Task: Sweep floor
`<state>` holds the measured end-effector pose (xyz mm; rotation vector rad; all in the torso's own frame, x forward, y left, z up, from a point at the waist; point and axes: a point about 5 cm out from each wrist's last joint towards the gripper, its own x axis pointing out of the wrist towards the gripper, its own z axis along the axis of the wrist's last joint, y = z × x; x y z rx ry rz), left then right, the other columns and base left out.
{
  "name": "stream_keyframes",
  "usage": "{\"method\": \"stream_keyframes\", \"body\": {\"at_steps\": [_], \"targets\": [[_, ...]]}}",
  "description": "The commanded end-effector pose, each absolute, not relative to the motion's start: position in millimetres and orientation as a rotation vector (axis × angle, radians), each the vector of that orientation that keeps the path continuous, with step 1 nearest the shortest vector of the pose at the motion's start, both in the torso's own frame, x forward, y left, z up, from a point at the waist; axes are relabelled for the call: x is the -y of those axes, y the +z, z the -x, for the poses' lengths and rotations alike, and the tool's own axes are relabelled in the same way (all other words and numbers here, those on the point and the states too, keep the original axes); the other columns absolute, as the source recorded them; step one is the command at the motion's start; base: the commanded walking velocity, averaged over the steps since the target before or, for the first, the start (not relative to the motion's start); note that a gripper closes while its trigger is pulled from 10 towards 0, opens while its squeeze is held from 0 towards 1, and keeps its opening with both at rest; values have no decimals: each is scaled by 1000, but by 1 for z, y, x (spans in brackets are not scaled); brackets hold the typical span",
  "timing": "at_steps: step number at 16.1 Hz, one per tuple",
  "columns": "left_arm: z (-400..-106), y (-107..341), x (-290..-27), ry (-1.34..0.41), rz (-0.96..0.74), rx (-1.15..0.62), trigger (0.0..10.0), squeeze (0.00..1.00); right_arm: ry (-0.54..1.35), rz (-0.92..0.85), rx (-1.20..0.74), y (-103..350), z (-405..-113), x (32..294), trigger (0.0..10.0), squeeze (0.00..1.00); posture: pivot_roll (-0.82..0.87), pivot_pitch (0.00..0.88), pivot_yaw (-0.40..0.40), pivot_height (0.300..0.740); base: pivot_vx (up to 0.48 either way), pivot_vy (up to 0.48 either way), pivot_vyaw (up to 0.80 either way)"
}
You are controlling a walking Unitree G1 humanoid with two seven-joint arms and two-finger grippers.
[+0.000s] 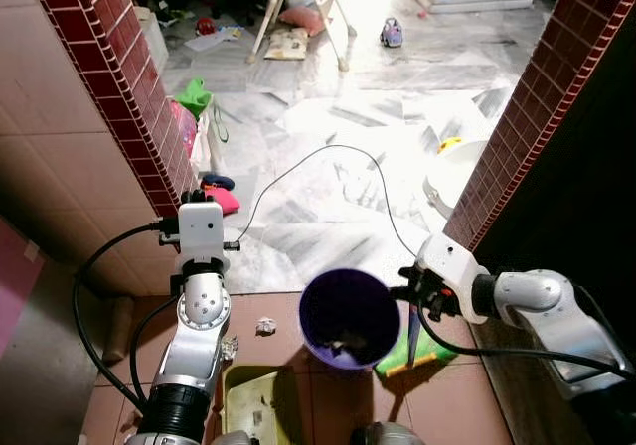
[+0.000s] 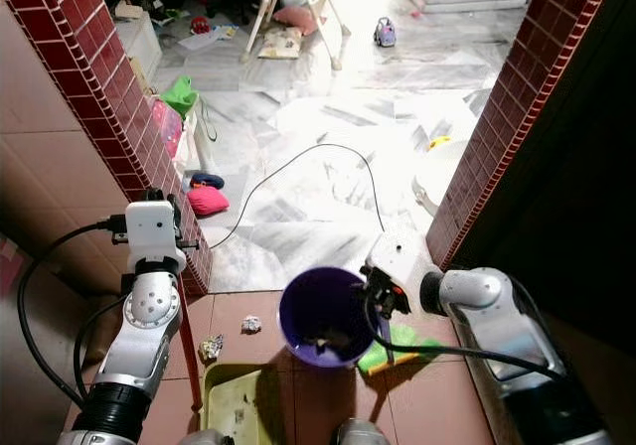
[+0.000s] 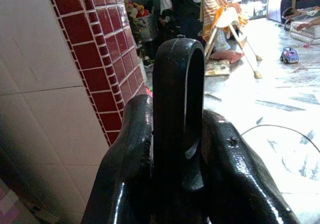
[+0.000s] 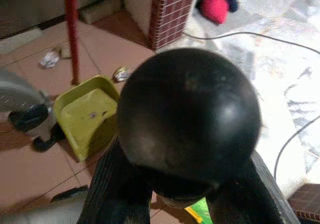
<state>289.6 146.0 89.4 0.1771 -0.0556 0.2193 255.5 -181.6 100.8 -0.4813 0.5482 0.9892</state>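
We see the marble floor (image 1: 328,157) of the room beyond w/ a black cable (image 1: 298,167) looping across it; nearer us, terracotta tile floor (image 2: 437,395) between two red brick pillars (image 1: 129,77).

Right arm reaches in from the right, forearm roughly level, wrist pointing toward centre. Right hand (image 4: 175,184) is clamped on a round black knob (image 4: 190,114), the top end of a handle, fingers (image 4: 120,184) pressed either side of it. Just beside that hand stands a purple bin (image 1: 350,318), w/ scraps in the bottom. A green broom head (image 2: 397,351) lies on the tiles under the hand, touching the bin's right side.

Left arm is raised upright at left, beside the left pillar. Left hand (image 3: 177,149) is clamped on a black loop-shaped handle (image 3: 178,89); a red pole (image 2: 187,341) runs down from it to a yellow-green dustpan (image 2: 238,400) on the tiles.

Small crumpled scraps (image 2: 250,324) lie on the tiles between dustpan and bin, near the pole.
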Motion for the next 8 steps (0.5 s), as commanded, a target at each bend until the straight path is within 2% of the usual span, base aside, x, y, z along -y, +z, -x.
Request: {"method": "stream_keyframes", "body": {"at_steps": [1,3,6,8], "targets": [[-295,98,-143,203,-181,85,10000,0,1087,395,-686,77,-240,178,10000,0,-116,0,51,740,0,0,0],[-297,99,-142,190,-170,85,10000,0,1142,466,-718,77,-234,185,10000,0,-116,0,51,740,0,0,0],[-302,100,-134,158,-147,81,10000,0,1331,343,-692,96,-220,177,10000,0,-118,0,50,740,0,0,0],[-304,99,-128,135,-123,69,10000,0,1304,361,-667,96,-227,177,10000,0,-122,0,52,740,0,0,0]]}}
